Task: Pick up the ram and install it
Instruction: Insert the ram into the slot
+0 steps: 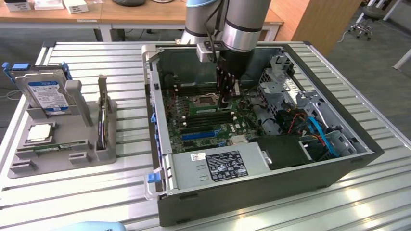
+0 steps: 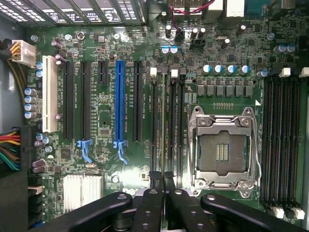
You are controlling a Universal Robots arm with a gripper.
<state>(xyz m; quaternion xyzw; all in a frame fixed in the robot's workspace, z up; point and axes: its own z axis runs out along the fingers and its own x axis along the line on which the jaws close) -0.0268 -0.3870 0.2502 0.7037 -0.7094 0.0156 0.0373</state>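
A robotics laboratory was indicated: a robot arm (image 1: 247, 24) was seen above a slatted aluminium bench (image 1: 77, 197), on which an opened computer case (image 1: 257, 187) was placed with its motherboard (image 2: 106, 96) laid bare. At nine o'clock in the exterior view a hard drive (image 1: 48, 94) was held in a grey parts fixture (image 1: 38, 168). Wooden desks (image 1: 128, 17) at eleven o'clock and a swivel chair (image 1: 366, 21) at one o'clock were also seen.
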